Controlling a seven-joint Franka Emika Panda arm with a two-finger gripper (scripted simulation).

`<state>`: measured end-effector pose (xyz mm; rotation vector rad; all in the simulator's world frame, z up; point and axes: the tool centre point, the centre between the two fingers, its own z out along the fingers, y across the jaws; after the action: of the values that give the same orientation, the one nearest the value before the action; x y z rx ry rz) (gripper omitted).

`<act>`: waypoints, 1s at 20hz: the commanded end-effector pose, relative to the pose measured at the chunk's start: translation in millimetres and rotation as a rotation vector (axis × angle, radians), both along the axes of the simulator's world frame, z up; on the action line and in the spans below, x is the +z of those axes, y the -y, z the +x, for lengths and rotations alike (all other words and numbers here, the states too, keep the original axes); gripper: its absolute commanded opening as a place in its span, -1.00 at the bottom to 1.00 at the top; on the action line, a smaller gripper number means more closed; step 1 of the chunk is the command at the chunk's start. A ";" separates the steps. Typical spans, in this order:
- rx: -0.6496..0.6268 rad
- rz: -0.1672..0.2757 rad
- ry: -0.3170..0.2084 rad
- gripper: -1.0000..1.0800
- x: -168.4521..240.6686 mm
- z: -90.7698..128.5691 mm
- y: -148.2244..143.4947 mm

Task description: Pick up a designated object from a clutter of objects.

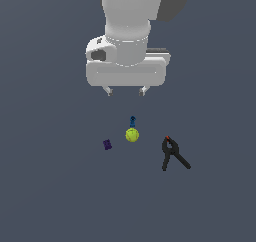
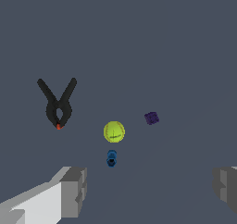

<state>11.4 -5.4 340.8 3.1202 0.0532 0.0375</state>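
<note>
- The end effector point(image 1: 125, 91) hangs above the counter point(image 1: 50, 186), fingers spread wide and holding nothing.
- Bare counter lies all around the four items.
- The clamp point(image 1: 172, 153) lies flat at the exterior view's right, well apart from the ball point(image 1: 132, 135), with open room around it.
- Its red tip points toward the arm; the two handles splay away.
- The blue piece point(image 1: 132, 120) sits just beside the ball; the purple block point(image 1: 107, 144) is near.

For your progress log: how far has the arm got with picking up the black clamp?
Nothing is done yet. The clamp lies untouched, apart from the ball. The claw hangs open and empty above the items. Left: reach the clamp, grip it, lift it.
</note>
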 end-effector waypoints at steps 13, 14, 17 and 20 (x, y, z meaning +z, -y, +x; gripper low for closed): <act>0.014 -0.006 -0.007 0.92 -90.7 44.6 -70.9; 0.015 -0.006 -0.008 0.92 -101.1 47.8 -79.1; 0.020 -0.004 -0.010 0.92 -133.1 55.4 -104.3; 0.024 -0.001 -0.013 0.92 -165.9 60.0 -130.1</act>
<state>69.3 111.4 191.7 3.1174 0.0878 0.0190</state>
